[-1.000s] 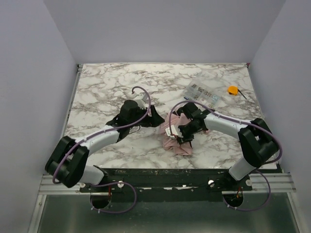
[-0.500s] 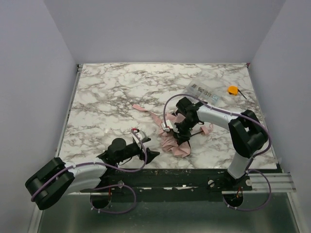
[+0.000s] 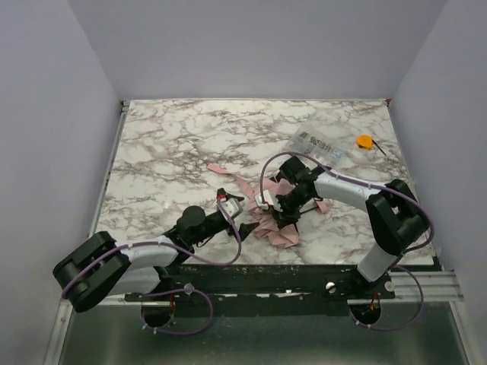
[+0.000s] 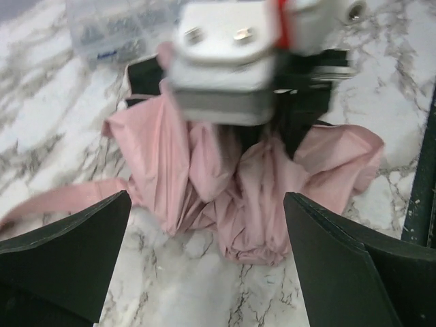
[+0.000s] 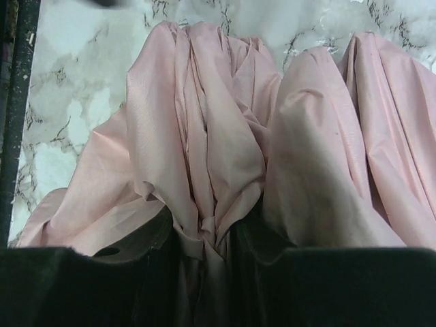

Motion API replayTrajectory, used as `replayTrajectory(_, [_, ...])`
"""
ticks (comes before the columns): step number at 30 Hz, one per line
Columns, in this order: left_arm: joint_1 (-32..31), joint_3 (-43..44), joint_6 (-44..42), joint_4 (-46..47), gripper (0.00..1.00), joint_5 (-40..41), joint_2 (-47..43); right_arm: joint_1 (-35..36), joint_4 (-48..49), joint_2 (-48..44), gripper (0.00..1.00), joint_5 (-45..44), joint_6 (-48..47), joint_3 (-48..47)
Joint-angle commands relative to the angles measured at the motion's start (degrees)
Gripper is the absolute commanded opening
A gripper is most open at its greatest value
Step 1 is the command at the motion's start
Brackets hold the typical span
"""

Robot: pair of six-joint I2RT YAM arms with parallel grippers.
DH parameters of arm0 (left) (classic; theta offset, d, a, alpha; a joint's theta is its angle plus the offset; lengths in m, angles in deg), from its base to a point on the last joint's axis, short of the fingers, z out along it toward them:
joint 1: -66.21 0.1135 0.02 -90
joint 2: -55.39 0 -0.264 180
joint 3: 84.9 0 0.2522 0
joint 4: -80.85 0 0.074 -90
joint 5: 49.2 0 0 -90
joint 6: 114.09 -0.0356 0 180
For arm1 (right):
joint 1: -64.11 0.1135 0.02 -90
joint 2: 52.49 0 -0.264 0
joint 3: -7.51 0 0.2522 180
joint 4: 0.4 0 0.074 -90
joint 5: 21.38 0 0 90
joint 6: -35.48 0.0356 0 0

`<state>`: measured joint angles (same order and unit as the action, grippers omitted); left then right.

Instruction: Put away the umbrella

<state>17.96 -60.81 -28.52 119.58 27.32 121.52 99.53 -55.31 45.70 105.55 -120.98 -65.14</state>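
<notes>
Nothing clear enough to read. On clear packet (image 3: pixel 316 144), far right part of table (image 3: pixel 167 137): white label (image 3: pixel 313 141) with rows of dark print, too small to make out. Left wrist view: same packet, blurry, small blue mark (image 4: pixel 107 54) on it, letters cannot be told.

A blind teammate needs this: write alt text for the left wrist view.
A crumpled pale pink umbrella lies on the marble table, the right claw pinching its fabric from above under a white housing. The left claw shows two dark fingers framing the bottom corners, wide open and empty; a clear packet sits blurred at top left.
</notes>
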Motion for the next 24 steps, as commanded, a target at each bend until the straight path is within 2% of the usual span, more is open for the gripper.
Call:
replayTrajectory(1, [6.1,1.2,23.9,6.1,0.98,3.4,6.5,1.1,2.3,-1.5,0.30,-4.5,1.0,8.1])
replayTrajectory(5, [9.8,1.7,41.9,13.2,0.91,0.3,11.8,1.2,4.4,-3.1,0.30,-5.0,-1.0,10.0])
replayTrajectory(6, [10.5,2.9,43.9,13.7,0.85,-1.8,12.8,1.1,4.9,-3.1,0.30,-5.3,-1.2,10.4])
replayTrajectory(9, [11.2,7.6,48.4,10.0,0.82,-5.0,14.8,1.2,5.5,-2.6,0.30,-6.0,-1.4,10.7])
replayTrajectory(14, [11.2,19.7,48.4,-8.4,0.74,-6.9,18.9,1.2,6.5,-2.9,0.30,-6.5,-1.0,11.1])
replayTrajectory(16, [11.2,23.6,47.2,-15.8,0.66,-5.6,21.6,1.2,6.8,-3.0,0.30,-6.5,-0.9,11.1])
replayTrajectory(18, [11.1,27.2,46.0,-22.1,0.63,-4.4,24.9,1.2,6.9,-3.2,0.31,-6.5,-0.9,11.2])
replayTrajectory(21, [10.7,31.5,43.8,-28.7,0.62,-1.6,29.0,1.2,7.0,-3.3,0.31,-6.3,-0.7,11.3])
replayTrajectory(24, [10.4,33.4,42.9,-30.1,0.60,-2.6,32.1,1.2,7.2,-3.3,0.31,-6.4,-0.6,11.4])
